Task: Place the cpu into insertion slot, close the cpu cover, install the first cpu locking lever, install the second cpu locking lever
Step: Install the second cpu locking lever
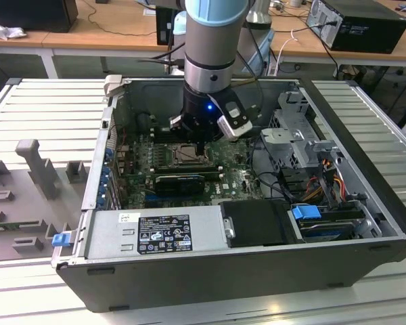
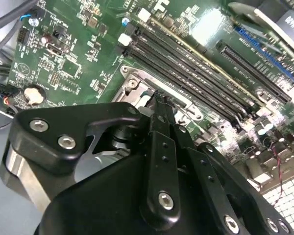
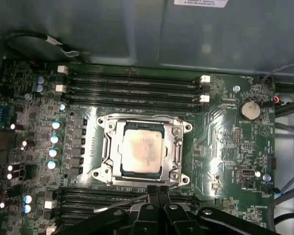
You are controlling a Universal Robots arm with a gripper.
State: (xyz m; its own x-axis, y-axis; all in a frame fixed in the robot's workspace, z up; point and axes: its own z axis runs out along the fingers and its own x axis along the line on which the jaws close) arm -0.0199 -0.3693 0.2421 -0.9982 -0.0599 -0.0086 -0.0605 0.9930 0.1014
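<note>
Arm (image 1: 210,54) reaches down into the open PC case (image 1: 365,267), gripper (image 1: 200,145) low over the green board (image 1: 233,179), right at the slot (image 1: 184,155) as seen in the exterior view. That view gives the layout: black finned block (image 1: 180,183) just in front of the slot, power supply (image 1: 155,233) along the near edge, drive cage (image 1: 301,139) to the exterior view's right, cables beside it; the slot contents are too small to tell there. The first wrist view looks straight onto the board: cpu (image 3: 142,152) sits flat in the slot (image 3: 108,125), pale face showing through the cut-out of the cover (image 3: 174,147), which lies down over the chip's edges. Memory slots (image 3: 132,88) run along one side of the socket, more of them on the opposite side, coin cell (image 3: 249,110) well apart. Fingertips (image 3: 156,189) sit together at the socket's edge, touching or nearly touching the frame; gripper (image 3: 158,190) holds nothing visible. A thin lever wire (image 3: 127,201) runs slanted beside the fingers. The second wrist view looks from behind the gripper (image 2: 160,100): black fingers (image 2: 161,142) pressed together, tips down at the socket corner (image 2: 132,83), memory slots (image 2: 196,78) running past; the cpu face is hidden there behind the gripper body.
</note>
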